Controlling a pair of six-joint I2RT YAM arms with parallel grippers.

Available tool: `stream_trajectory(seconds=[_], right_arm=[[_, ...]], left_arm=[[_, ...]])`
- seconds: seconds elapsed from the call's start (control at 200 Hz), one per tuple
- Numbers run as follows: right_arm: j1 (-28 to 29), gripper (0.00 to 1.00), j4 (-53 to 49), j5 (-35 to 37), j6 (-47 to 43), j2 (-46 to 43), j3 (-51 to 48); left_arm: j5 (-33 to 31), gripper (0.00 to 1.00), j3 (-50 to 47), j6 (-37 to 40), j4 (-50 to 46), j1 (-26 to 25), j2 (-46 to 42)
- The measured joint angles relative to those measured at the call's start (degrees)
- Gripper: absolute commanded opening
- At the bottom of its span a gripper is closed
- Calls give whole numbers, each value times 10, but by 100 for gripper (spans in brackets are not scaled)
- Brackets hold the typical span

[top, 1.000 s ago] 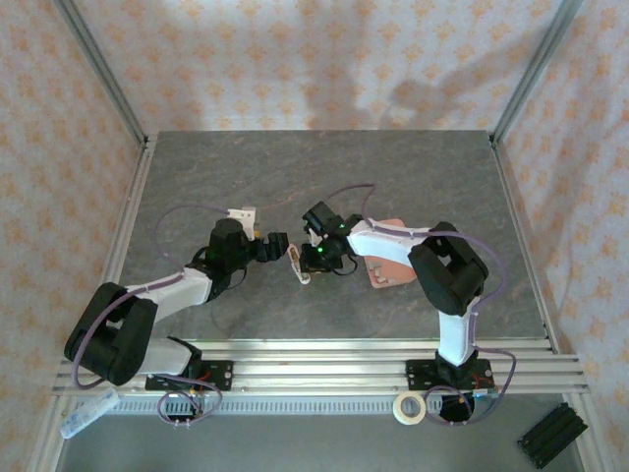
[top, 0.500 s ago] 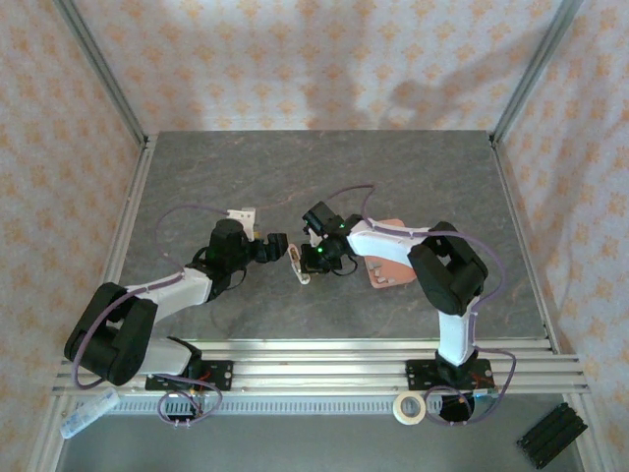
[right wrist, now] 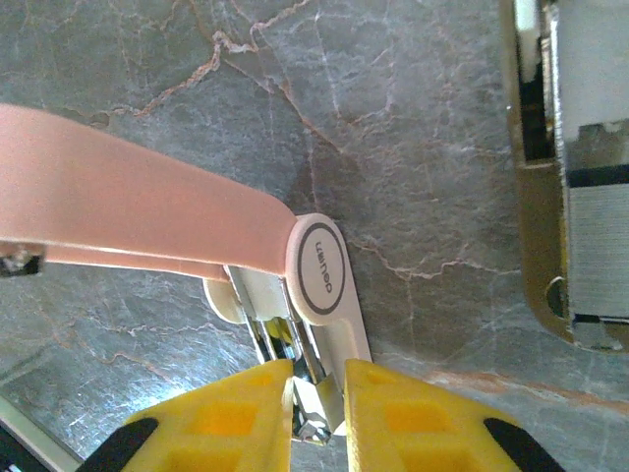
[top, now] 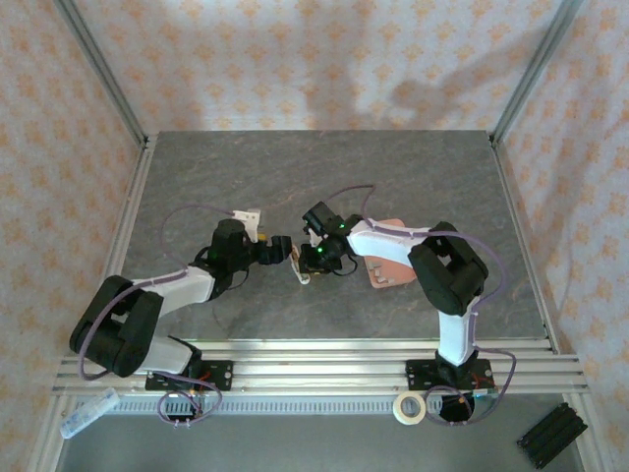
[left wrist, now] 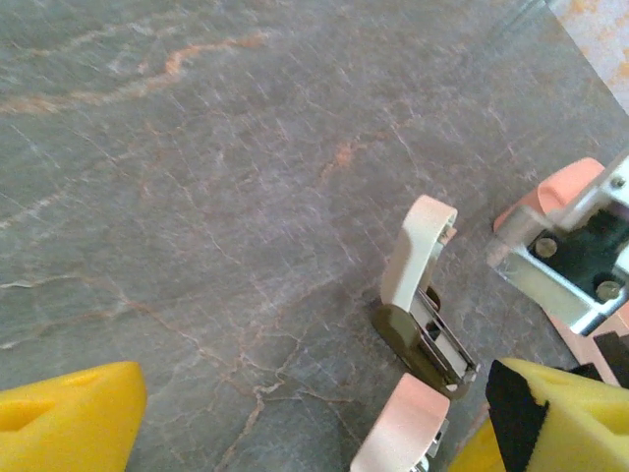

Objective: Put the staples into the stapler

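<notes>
While my right gripper [right wrist: 316,393] is pinching the opened pink stapler [right wrist: 147,211], my left gripper [left wrist: 305,423] is hovering wide apart before it, loading seemingly not begun.

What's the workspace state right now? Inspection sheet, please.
surface: grey marbled table, no damage seen.
job's things: pink stapler, lid swung open; olive-based stapler, open beside it; salmon tray; loose staples too small to tell.
clutter: small white item, tape roll and black block beyond the front rail.
grippers: left gripper open, empty; right gripper shut on the pink stapler.
cables: purple cable loops beside the left arm.
surroundings: patterned fabric walls, aluminium frame.
</notes>
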Motion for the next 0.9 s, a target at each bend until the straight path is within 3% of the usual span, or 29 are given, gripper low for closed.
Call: stream_trajectory(seconds=[0.576, 0.901], right_arm=[[-26, 24, 8, 41, 2, -90, -66], [-42, 24, 9, 58, 2, -109, -82]], left_arm=[[121, 85, 40, -19, 80, 0, 116], [186, 82, 40, -27, 104, -13, 121]])
